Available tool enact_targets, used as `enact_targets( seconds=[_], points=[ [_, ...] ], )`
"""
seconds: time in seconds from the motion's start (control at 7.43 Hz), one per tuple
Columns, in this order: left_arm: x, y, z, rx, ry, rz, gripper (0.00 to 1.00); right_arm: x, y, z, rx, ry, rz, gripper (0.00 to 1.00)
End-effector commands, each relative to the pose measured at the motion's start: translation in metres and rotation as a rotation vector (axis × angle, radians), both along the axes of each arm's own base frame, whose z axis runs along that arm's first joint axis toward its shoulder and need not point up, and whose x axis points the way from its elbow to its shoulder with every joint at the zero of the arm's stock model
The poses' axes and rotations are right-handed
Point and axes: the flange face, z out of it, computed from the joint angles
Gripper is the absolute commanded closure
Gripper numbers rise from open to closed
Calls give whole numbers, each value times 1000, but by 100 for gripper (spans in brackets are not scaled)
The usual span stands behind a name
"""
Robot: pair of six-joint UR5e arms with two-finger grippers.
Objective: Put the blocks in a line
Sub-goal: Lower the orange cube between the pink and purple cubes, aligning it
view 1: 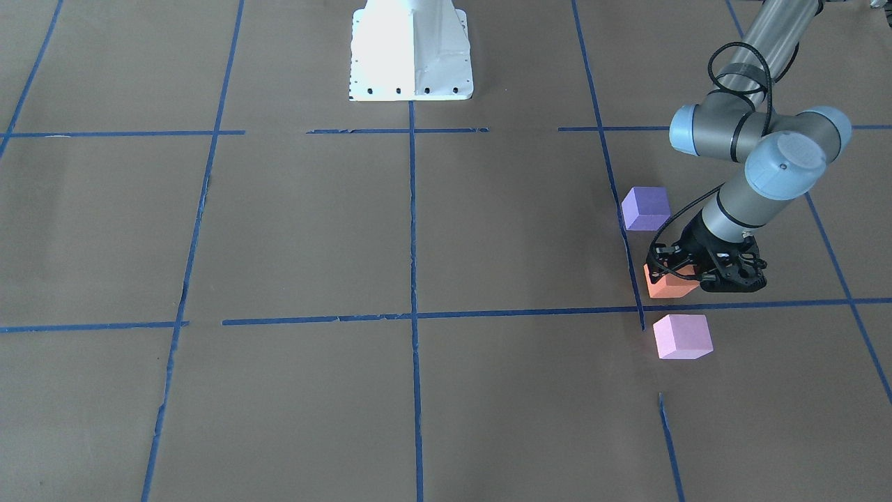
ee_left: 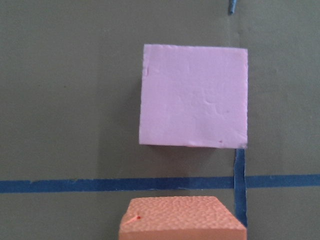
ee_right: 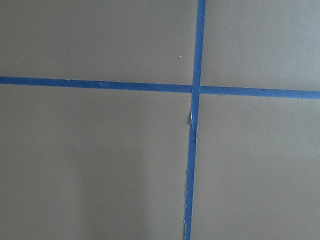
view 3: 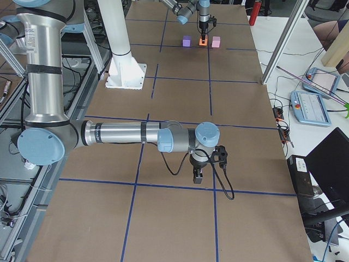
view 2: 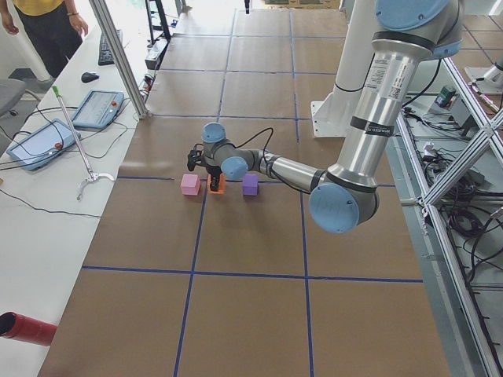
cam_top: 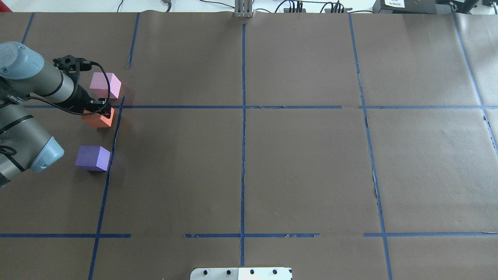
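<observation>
Since the row runs near to far beside a blue tape line (cam_top: 111,155) at the table's left, entries follow that order.

- Purple block (cam_top: 92,157): nearest, standing free.
- Orange block (cam_top: 99,119): middle. The left gripper (view 1: 686,273) has its jaws flanking the block and apparently closed on it, presumably to true it between its neighbours.
- Pink block (cam_top: 105,85): farthest, untouched.
- Left wrist, front and left views all show orange and pink apart, edges roughly aligned.
- Right gripper (view 3: 198,176): well apart from the blocks, seen in the exterior right view and at the top edge of the left view, but its opening cannot be told.
</observation>
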Motion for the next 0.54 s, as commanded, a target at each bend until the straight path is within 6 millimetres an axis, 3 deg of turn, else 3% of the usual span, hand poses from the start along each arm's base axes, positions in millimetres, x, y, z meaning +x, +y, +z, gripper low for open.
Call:
enact_targets(
  seconds=[0.0, 0.4],
  points=[
    [8, 5, 0, -4, -2, 10, 43, 0, 0, 0, 1, 0, 0, 0],
    [7, 6, -1, -12, -6, 7, 44, 0, 0, 0, 1, 0, 0, 0]
  ],
)
